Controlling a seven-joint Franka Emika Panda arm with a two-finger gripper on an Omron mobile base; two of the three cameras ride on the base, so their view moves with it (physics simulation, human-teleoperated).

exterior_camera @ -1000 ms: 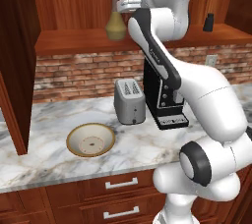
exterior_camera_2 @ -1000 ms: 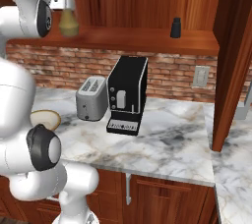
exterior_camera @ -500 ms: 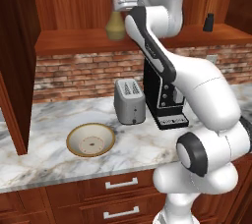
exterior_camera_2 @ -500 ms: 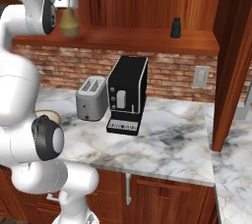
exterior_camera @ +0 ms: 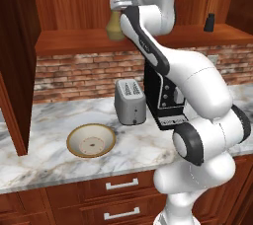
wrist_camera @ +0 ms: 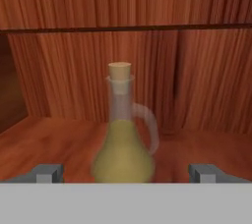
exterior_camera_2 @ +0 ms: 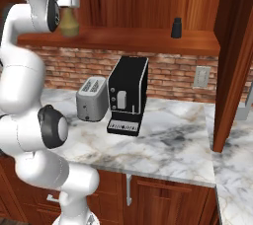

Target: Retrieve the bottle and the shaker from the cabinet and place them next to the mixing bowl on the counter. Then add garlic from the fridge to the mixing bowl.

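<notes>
The olive-tan bottle (wrist_camera: 123,139) with its cork stands upright on the cabinet shelf (exterior_camera: 74,41), straight ahead in the hand view. My gripper (wrist_camera: 127,173) is open, one fingertip on each side of the bottle's base, and neither touches it. From the left base view the bottle (exterior_camera: 115,25) sits just past my raised white hand; in the right base view the bottle (exterior_camera_2: 70,22) is partly behind my arm. The small black shaker (exterior_camera: 210,22) stands far right on the same shelf. The mixing bowl (exterior_camera: 91,140) lies on the marble counter (exterior_camera: 44,162). The fridge and garlic are out of view.
A silver toaster (exterior_camera: 130,102) and a black coffee machine (exterior_camera_2: 127,94) stand on the counter below the shelf. Open cabinet doors hang at the left (exterior_camera: 15,61) and right (exterior_camera_2: 232,56). Drawers with silver handles (exterior_camera: 121,184) run under the counter.
My hand has crept a little closer to the bottle along the shelf. The jaws have stayed open and the bottle has not moved.
</notes>
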